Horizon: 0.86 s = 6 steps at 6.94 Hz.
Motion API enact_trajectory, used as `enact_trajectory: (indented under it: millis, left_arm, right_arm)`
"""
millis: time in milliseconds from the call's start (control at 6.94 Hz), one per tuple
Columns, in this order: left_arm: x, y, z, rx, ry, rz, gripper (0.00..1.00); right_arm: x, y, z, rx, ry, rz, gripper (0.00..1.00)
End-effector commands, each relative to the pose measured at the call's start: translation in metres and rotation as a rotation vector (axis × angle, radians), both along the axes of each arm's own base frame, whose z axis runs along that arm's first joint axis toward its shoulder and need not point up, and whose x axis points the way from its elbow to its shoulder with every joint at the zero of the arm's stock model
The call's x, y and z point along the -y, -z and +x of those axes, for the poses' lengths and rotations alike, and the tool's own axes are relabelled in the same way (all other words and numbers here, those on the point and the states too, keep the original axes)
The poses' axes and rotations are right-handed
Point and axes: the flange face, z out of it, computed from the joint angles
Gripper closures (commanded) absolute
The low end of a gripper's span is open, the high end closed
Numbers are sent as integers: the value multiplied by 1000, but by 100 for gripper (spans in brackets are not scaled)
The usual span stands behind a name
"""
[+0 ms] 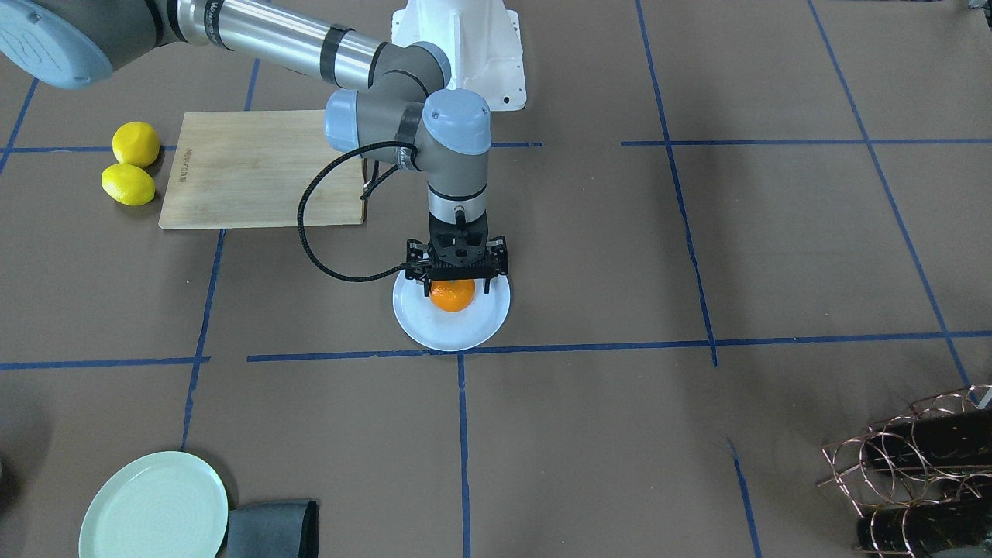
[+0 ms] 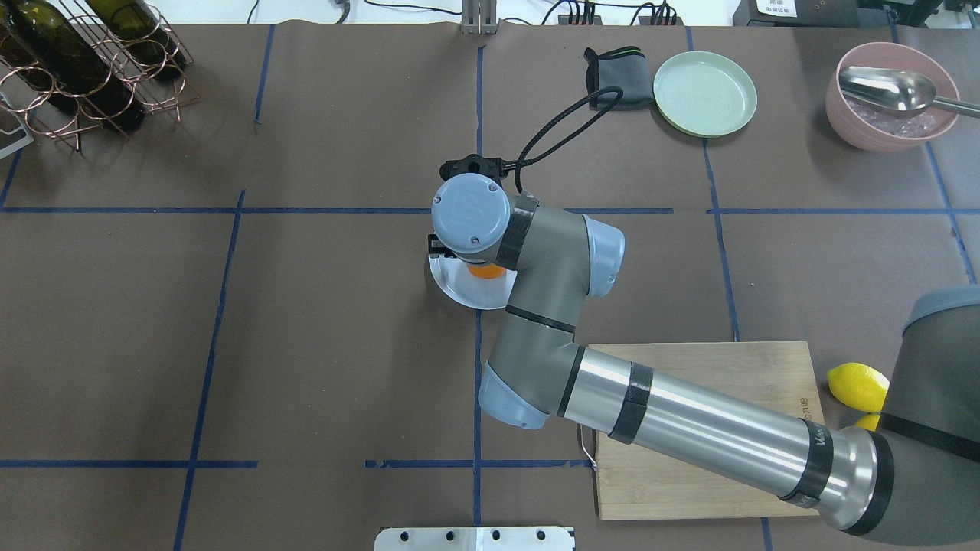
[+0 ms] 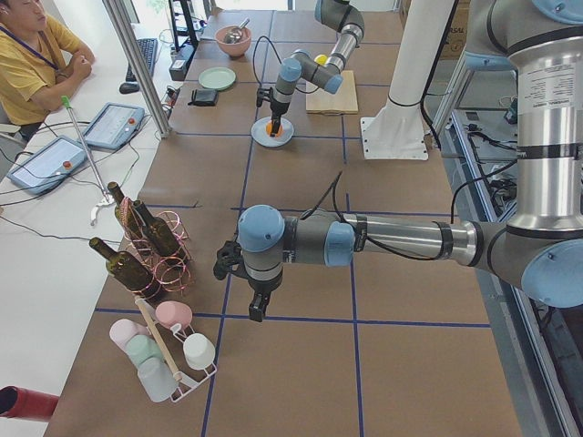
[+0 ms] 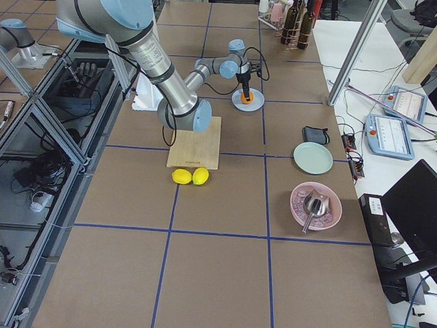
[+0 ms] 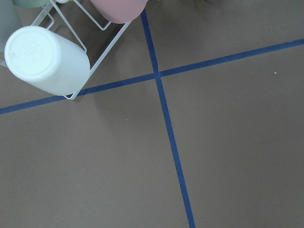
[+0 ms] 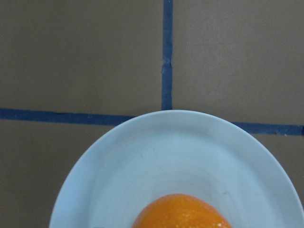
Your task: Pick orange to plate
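The orange (image 1: 452, 296) rests on the pale bluish-white plate (image 1: 452, 325) at mid-table, toward the plate's robot-side half. My right gripper (image 1: 457, 290) points straight down over it, open, one finger on each side of the fruit. The right wrist view shows the orange (image 6: 183, 212) at the bottom edge on the plate (image 6: 166, 152), with no fingers in it. In the overhead view the wrist hides most of the orange (image 2: 486, 270) and half the plate (image 2: 458, 288). My left gripper (image 3: 258, 309) hangs high over bare table far off; whether it is open or shut I cannot tell.
Two lemons (image 1: 132, 163) lie beside a wooden cutting board (image 1: 263, 167). A mint-green plate (image 1: 155, 508) and grey cloth (image 1: 271, 528) sit at the operators' edge. A wine-bottle rack (image 1: 922, 465), a pink bowl with spoon (image 2: 892, 96) and a mug rack (image 5: 45, 59) stand further off.
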Motion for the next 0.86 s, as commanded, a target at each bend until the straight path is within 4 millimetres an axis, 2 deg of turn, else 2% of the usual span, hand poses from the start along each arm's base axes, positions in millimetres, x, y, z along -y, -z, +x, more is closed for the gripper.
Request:
enact_trajectory:
  millis: [0,144,288,432,720]
  left_arm:
    - [-1,-2,-1,2,0,-4,0]
    - [-3,-7,0,-2,-2,-17,0]
    - [-2,-4,-1,0,0,-14,0]
    - [-2,-5,-1,0,1,-17,0]
    - [-3,-8,-1,-2,4,-26,0]
  right_arm:
    - [45,9,51,17,14,-29,0]
    - [70,16,103,-12,77,-28,0]
    - [89,8,171,-43,146,-16,0]
    - [95,-26,246,-33,228,15,0]
    - [107,-111,381,-61,366,111,0]
